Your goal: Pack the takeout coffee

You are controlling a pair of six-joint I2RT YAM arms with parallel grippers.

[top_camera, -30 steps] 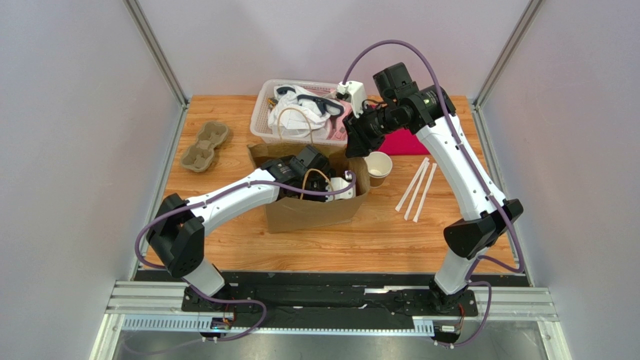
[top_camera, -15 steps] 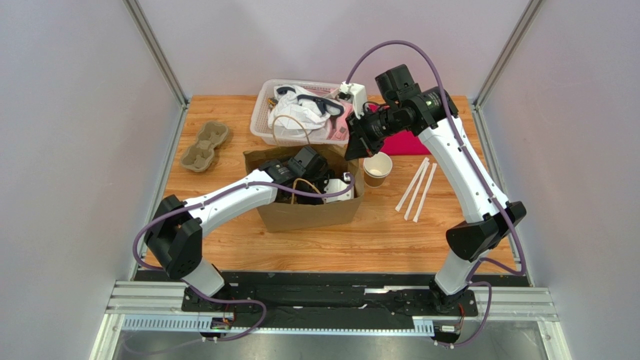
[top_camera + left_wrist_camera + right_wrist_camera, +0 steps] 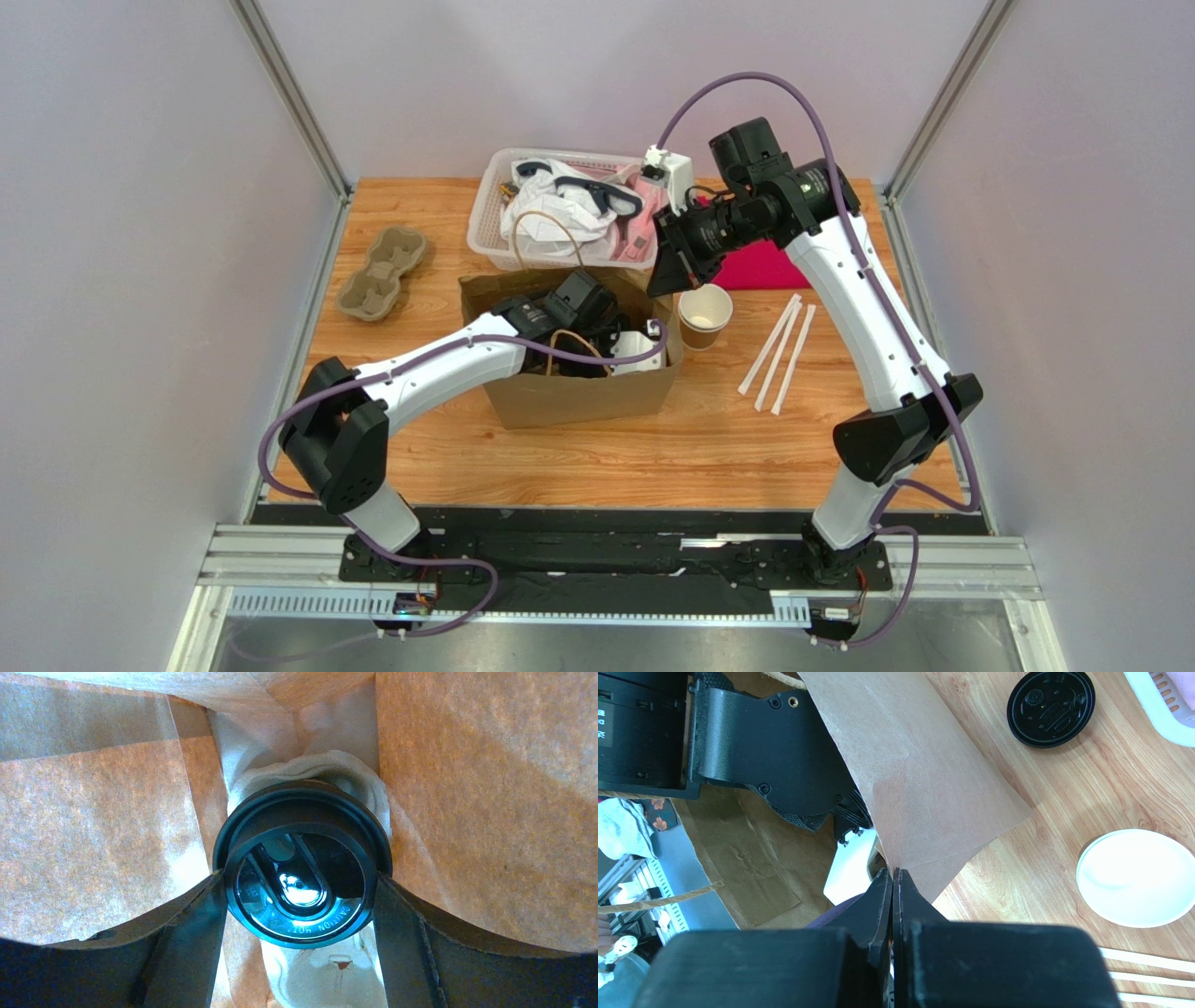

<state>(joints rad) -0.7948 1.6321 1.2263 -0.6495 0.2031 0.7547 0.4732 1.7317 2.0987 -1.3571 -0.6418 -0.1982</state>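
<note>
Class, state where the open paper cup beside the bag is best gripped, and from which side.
Probably from above: the cup stands upright, mouth open, so one finger goes inside the rim and one outside. The bag crowds its side.

Paper bag (image 3: 484,798) apparently close around lidded cup (image 3: 302,875)

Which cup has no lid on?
The cup on the table, right of the paper bag: its white inside shows. The other cup, held by the left hand inside the bag, wears a black lid.
</note>
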